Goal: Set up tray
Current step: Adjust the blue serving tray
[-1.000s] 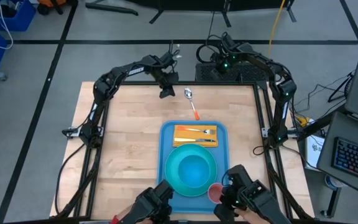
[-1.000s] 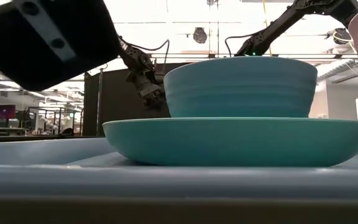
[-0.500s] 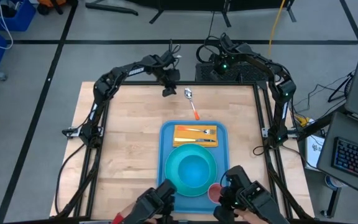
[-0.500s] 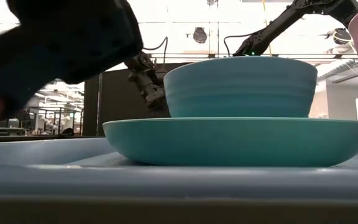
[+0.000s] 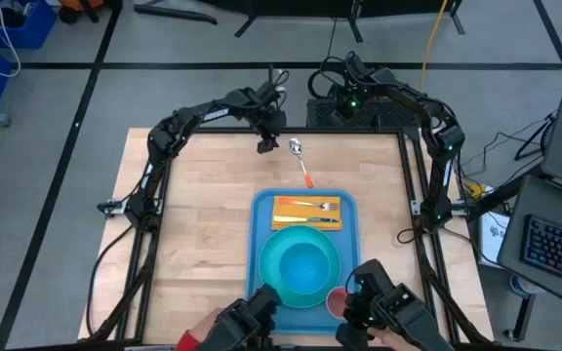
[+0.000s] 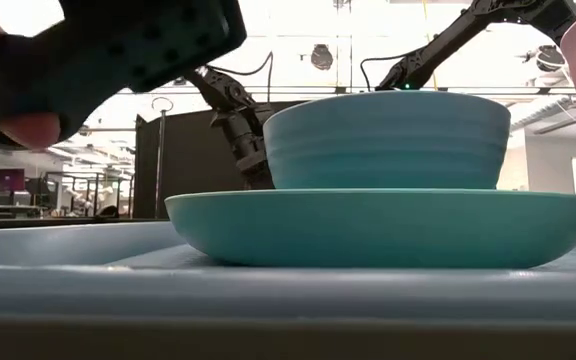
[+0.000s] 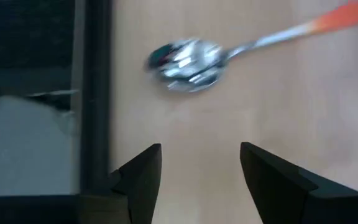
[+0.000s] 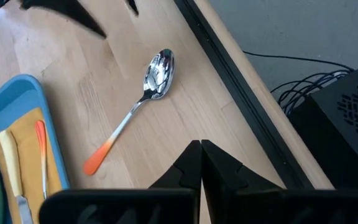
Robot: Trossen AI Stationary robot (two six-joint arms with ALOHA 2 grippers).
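Hovering our left gripper (image 7: pixel 194 168) with fingers spread just beside the spoon (image 5: pixel 301 161), we note its handle points toward the tray (image 5: pixel 260 210); our right gripper (image 8: pixel 201 163) waits pressed together.

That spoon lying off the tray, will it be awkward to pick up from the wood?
Probably. The spoon lies flat on the bare table, so fingers have little to get under. Its shiny metal bowl looks slippery and may skid or pivot if nudged. The thin orange-tipped handle looks stiff and light, likely the better grip.
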